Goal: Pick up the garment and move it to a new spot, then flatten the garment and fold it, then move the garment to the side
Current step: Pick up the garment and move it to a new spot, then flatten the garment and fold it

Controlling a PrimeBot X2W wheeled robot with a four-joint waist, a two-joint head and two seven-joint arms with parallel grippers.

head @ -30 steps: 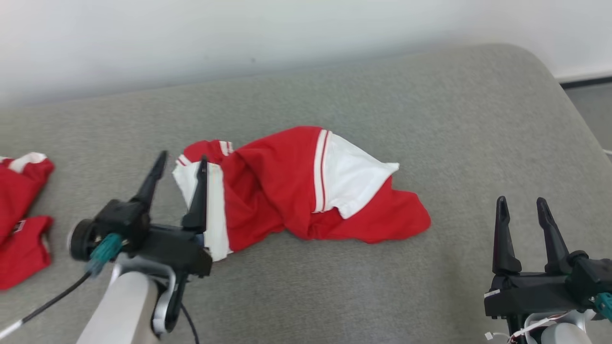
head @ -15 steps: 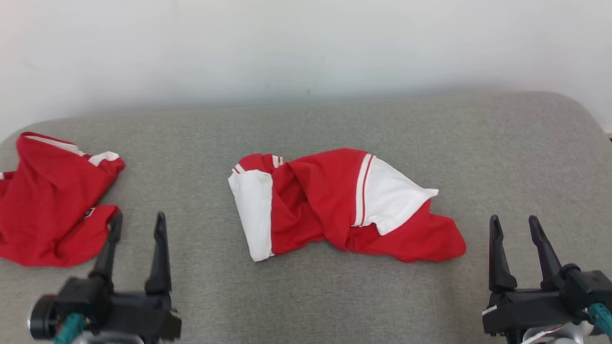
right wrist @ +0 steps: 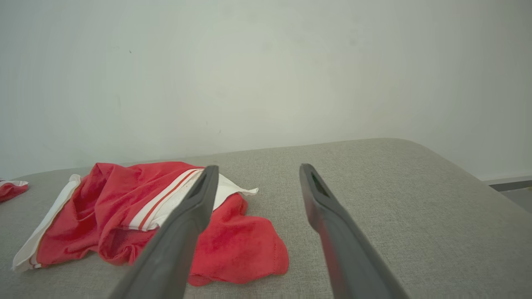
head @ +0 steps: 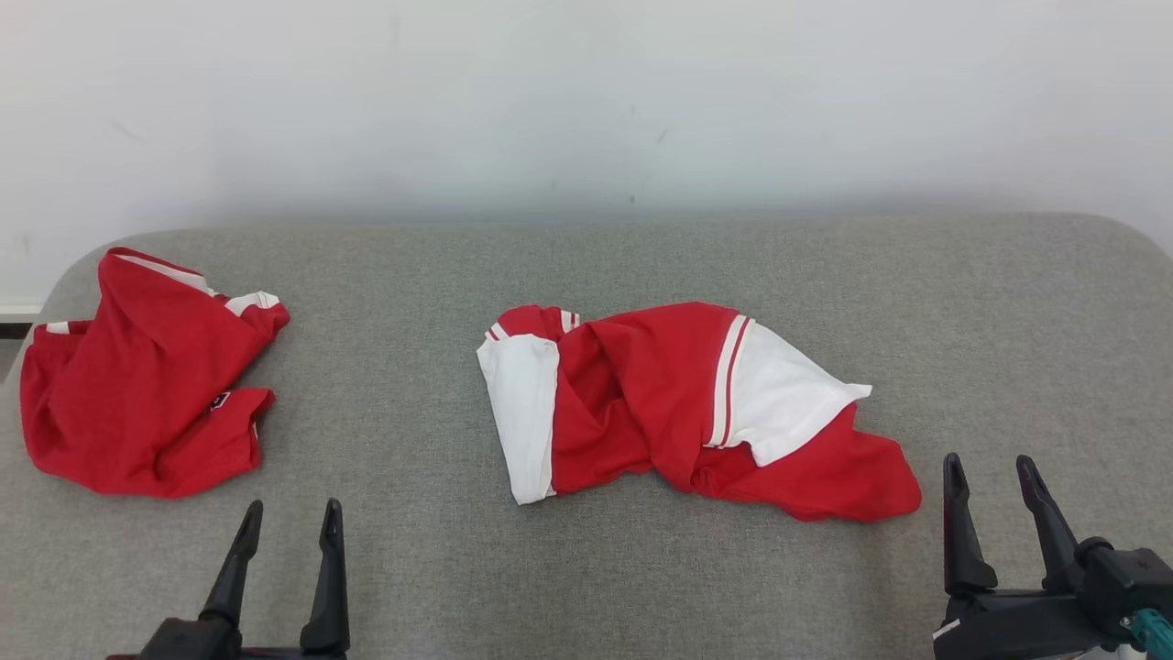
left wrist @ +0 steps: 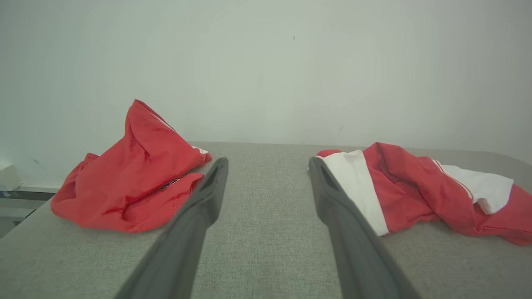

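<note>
Lying crumpled on the surface [head: 641,577], the garment [head: 641,403] is set ahead, between left end effector [head: 293,504] and right end effector [head: 989,458]; both are held wide apart, empty, judged readied for flattening.

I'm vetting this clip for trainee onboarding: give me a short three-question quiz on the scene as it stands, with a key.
1. True or false: the left gripper is gripping the red-and-white garment.
2. How many garments lie on the grey cushion?
3. The right gripper is: A) shut on cloth; B) open and empty, near the garment's right end; C) pressing the wall.

Key: 1 false, it is open and apart from it. 2 two, counting the red garment at the left. 3 B.
</note>
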